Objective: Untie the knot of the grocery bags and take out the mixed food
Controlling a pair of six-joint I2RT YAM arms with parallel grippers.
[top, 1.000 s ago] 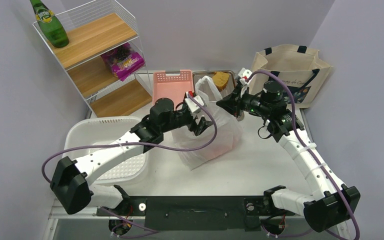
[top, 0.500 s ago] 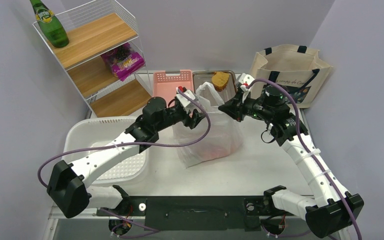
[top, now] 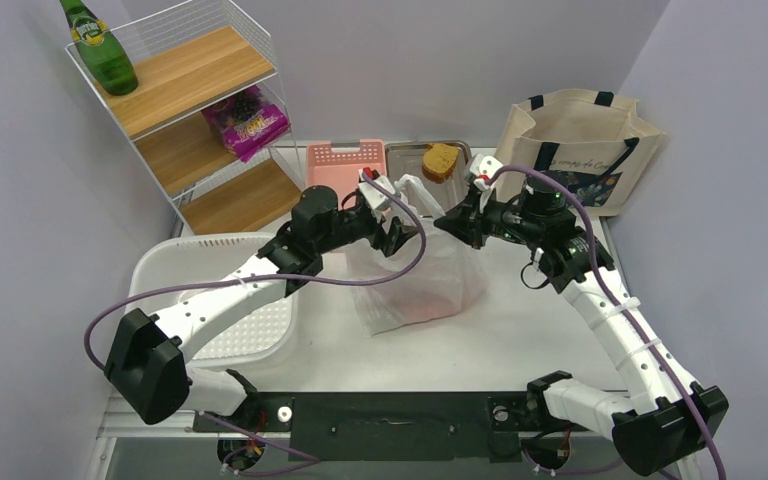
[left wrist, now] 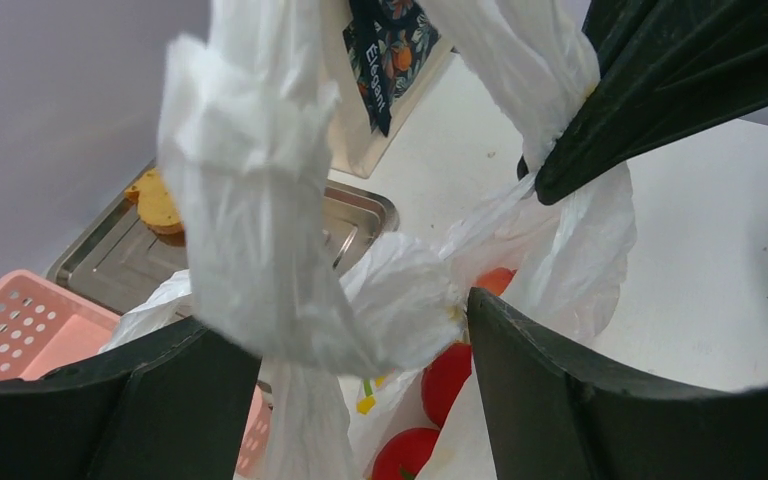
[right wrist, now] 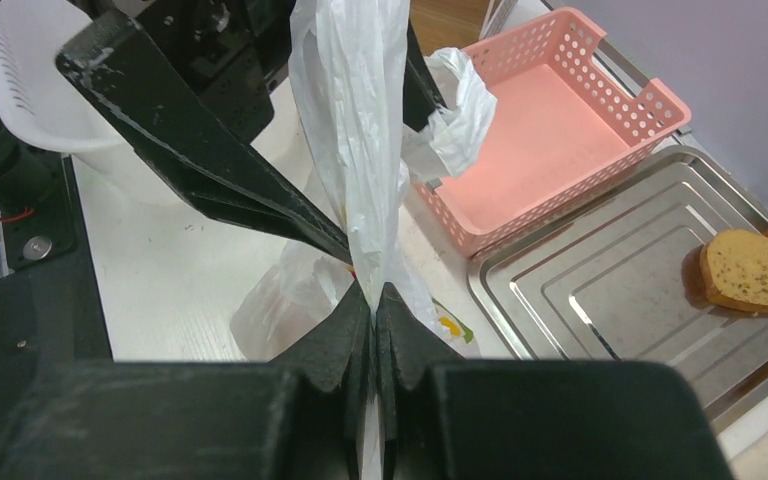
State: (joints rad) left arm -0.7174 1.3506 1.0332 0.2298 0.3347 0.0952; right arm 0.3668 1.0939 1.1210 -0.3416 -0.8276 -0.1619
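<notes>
Right wrist view, right tool [right wrist: 372, 298] pinching plastic bag [right wrist: 355, 120], left tool [left wrist: 338, 325] spread around knot [left wrist: 400, 300]

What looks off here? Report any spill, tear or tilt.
Nothing stands out. The plastic bag stands upright on the table, its knot tied, red fruit inside; no spill or tear shows.

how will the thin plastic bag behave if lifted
Likely floppy: the plastic bag crumples and twists where the right gripper pinches it. Probably bottom-heavy, since red fruit sits low inside, so it may sag and swing.
</notes>
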